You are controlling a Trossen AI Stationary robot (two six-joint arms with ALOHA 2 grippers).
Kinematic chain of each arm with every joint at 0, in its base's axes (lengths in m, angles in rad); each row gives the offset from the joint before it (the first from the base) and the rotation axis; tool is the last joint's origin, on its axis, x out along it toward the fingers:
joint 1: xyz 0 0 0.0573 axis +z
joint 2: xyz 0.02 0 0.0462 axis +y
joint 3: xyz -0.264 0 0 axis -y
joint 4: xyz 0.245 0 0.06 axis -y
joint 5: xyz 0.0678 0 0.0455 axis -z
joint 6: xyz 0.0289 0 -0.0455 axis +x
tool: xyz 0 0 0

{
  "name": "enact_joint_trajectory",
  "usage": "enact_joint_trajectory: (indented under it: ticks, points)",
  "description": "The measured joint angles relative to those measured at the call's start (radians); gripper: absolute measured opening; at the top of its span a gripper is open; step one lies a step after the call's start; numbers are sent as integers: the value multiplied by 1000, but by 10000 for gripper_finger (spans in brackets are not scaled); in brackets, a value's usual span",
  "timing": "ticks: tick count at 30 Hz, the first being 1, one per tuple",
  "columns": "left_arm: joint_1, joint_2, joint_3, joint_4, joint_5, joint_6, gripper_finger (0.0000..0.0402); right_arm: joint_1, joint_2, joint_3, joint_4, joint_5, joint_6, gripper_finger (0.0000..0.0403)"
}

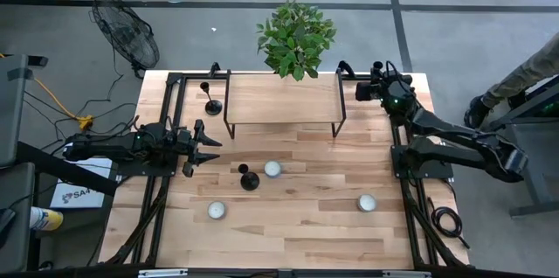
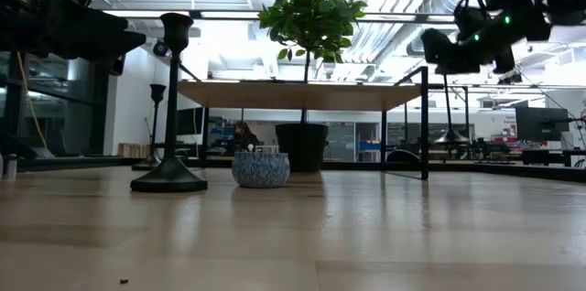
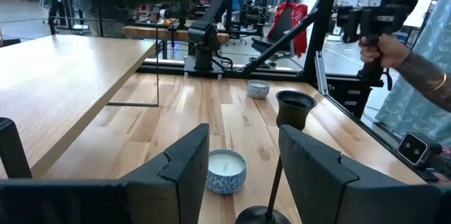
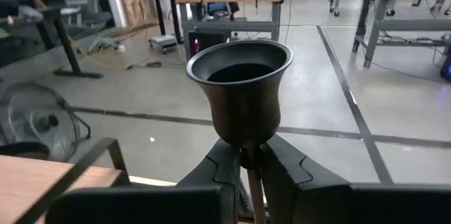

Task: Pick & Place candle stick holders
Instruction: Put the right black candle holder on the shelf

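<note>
One black candle stick holder (image 1: 247,177) stands upright on the table's middle left, beside a white candle (image 1: 272,169). My left gripper (image 1: 205,149) hovers open just left of it; the left wrist view shows the holder's cup (image 3: 296,108) beyond the open left gripper (image 3: 244,139), untouched. A second candle stick holder (image 1: 212,103) stands at the back left by the shelf. My right gripper (image 1: 362,91) hangs near the shelf's back right corner. The right gripper (image 4: 250,157) is shut on the stem of a third candle stick holder (image 4: 239,83), held upright.
A raised wooden shelf (image 1: 281,99) on black legs spans the back of the table, with a potted plant (image 1: 295,38) behind it. Two more white candles (image 1: 217,211) (image 1: 367,202) sit near the front. A person's hand (image 3: 384,48) shows beyond the table's edge.
</note>
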Motion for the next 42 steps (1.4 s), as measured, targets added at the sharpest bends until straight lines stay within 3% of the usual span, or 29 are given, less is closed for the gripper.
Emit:
enact_joint_trajectory:
  ticks: [8,13,26,42]
  points:
    - [0,0,0,0,0,0,170,23,-14,203,-267,-19,-36,25]
    - [0,0,0,0,0,0,170,22,-14,299,-329,-70,-60,25]
    - [0,0,0,0,0,0,170,22,-14,467,-415,-222,-71,25]
    - [0,0,0,0,0,0,170,22,-8,554,-415,-454,2,25]
